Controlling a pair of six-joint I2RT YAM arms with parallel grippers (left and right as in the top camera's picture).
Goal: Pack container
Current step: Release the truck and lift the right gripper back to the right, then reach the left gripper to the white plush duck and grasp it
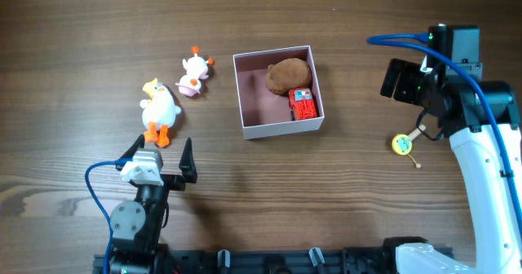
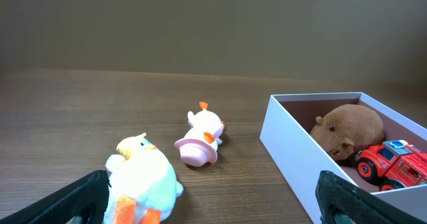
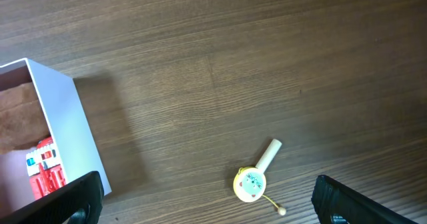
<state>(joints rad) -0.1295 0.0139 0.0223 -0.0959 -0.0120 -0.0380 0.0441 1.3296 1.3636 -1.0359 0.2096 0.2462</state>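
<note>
The container [image 1: 249,95] is a small white box with a pink inside at the table's middle. It holds a brown plush animal [image 1: 287,75] and a red toy truck [image 1: 303,104]; both also show in the left wrist view [image 2: 348,131] [image 2: 393,165]. A white plush duck [image 1: 158,110] and a small white and pink duck toy [image 1: 195,74] lie left of it. A small yellow rattle drum [image 1: 403,143] lies to the right. My left gripper [image 1: 161,157] is open and empty, just in front of the plush duck [image 2: 141,183]. My right gripper [image 1: 397,81] is open and empty, above the rattle drum [image 3: 251,181].
The wooden table [image 1: 359,192] carries everything. The container's white wall [image 3: 70,124] shows at the left of the right wrist view. The small duck toy [image 2: 201,136] lies on its side between the plush duck and the container [image 2: 293,151].
</note>
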